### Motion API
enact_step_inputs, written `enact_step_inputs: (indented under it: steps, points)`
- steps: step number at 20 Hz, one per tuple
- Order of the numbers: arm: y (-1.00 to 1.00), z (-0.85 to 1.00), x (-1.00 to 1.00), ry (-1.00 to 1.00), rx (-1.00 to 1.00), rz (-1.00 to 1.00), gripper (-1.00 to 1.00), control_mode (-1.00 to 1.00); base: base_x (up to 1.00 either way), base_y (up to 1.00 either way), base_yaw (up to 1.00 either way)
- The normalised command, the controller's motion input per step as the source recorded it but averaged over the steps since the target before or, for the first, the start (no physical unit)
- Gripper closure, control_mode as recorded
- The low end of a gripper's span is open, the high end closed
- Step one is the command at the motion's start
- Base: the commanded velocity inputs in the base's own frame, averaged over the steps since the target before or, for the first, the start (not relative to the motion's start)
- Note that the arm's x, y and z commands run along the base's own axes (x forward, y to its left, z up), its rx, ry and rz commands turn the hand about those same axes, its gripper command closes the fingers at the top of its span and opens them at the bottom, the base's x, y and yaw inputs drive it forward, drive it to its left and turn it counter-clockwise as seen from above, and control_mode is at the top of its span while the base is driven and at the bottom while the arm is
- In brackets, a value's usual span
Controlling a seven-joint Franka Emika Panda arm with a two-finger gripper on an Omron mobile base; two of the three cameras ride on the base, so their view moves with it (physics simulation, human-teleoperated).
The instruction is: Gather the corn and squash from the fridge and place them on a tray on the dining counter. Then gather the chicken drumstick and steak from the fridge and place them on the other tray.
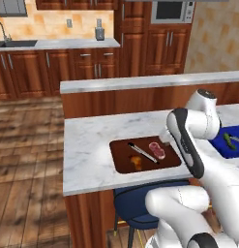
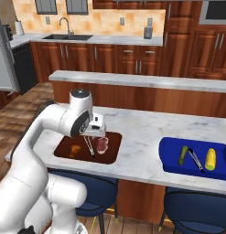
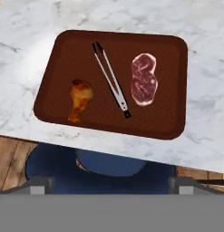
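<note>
With jaws spread and empty, the gripper is hovering over the brown tray; steak lying at 3 o'clock, drumstick at 9; descending carelessly risks knocking the tongs

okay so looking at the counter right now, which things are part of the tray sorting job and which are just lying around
Part of the job:
- brown tray
- chicken drumstick
- steak
- blue tray
- corn
- squash
- gripper, open, above the brown tray

Just lying about:
- tongs on the brown tray
- tongs on the blue tray
- blue stools
</note>
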Motion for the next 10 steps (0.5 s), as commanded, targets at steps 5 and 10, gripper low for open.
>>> enact_step_inputs:
  steps: [5,10]
  points:
    - [0.29,0.91,-0.97,-0.22,-0.06,0.0,-1.0,-1.0,0.0,0.0,0.0]
    - [0.4,0.54,-0.83,-0.19,-0.1,0.0,-1.0,-1.0,0.0,0.0,0.0]
